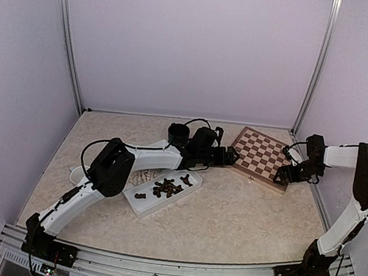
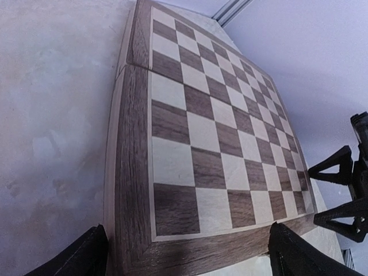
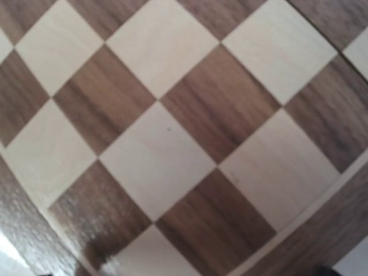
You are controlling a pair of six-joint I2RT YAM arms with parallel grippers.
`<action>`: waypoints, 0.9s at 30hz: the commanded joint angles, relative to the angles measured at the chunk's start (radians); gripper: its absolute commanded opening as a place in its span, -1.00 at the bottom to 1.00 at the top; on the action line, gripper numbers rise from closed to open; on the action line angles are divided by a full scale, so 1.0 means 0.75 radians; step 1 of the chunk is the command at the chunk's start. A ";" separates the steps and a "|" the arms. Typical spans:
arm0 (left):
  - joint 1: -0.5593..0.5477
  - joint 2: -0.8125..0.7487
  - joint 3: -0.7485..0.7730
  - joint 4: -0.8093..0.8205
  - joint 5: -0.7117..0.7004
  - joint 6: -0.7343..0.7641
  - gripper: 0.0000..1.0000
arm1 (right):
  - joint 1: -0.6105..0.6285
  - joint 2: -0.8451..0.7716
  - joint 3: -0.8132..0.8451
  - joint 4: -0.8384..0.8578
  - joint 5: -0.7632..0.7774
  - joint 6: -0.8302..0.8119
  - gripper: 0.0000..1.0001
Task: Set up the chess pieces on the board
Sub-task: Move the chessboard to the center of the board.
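Left claw [image 1: 232, 157], released, sits at the board's [image 1: 261, 153] left edge; right claw [image 1: 283, 175], released, hovers at its right corner.

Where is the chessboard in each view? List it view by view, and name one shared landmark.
Top external: the chessboard lies right of centre, towards the far side of the table.
Left wrist: it fills the centre and right, receding from the camera.
Right wrist: it fills the frame, close up.
Shared landmark: its wooden border.

left end effector [image 1: 233, 157] and right end effector [image 1: 282, 176] both extended inward, low (jaws spread wide).
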 commanded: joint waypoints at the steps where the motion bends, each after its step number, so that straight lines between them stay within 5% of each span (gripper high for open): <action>1: -0.069 -0.094 -0.124 -0.054 0.149 0.021 0.89 | -0.012 0.056 -0.011 -0.064 -0.046 -0.041 0.97; 18: -0.282 -0.444 -0.567 -0.185 0.054 0.141 0.82 | -0.008 -0.107 -0.120 -0.222 -0.171 -0.194 0.76; 27: -0.299 -0.751 -0.821 -0.203 -0.148 0.279 0.84 | -0.008 -0.149 0.152 -0.267 -0.230 -0.163 0.75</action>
